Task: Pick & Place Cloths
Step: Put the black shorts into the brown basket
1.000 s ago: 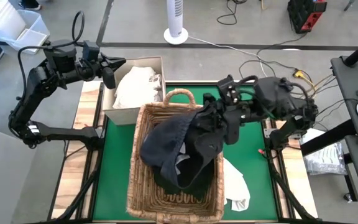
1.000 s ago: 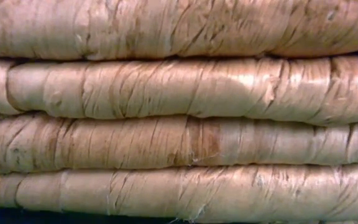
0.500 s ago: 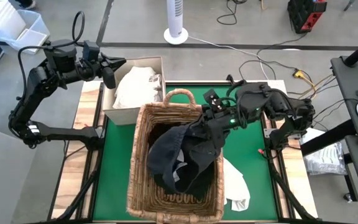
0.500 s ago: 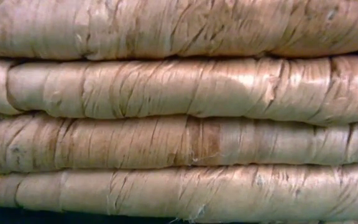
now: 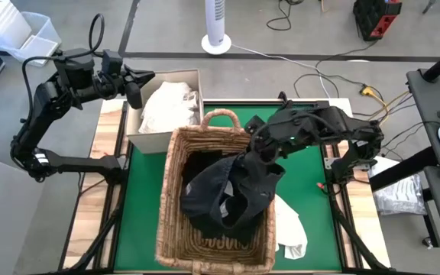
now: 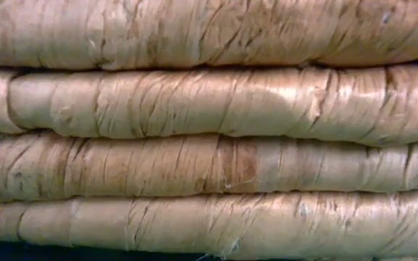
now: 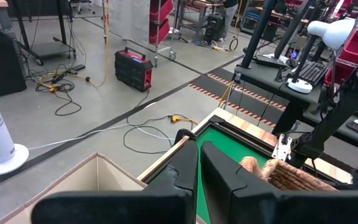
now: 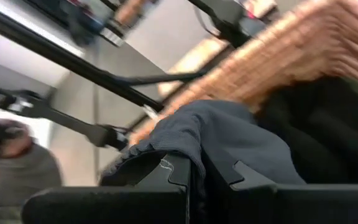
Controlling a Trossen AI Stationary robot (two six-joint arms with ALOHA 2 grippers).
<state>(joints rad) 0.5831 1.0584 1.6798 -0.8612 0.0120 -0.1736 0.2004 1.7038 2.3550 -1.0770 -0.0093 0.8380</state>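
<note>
Lowered since before, dark cloth (image 5: 231,195) fills basket (image 5: 173,229) on green mat (image 5: 312,191).

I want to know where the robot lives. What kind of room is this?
Probably a workshop or robot lab: a bare concrete floor with loose cables, a red equipment case, and a white tower fan beyond the table.

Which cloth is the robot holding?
The dark cloth, draped into the wicker basket, pinched by the right tool; the white cloths lie untouched.
</note>
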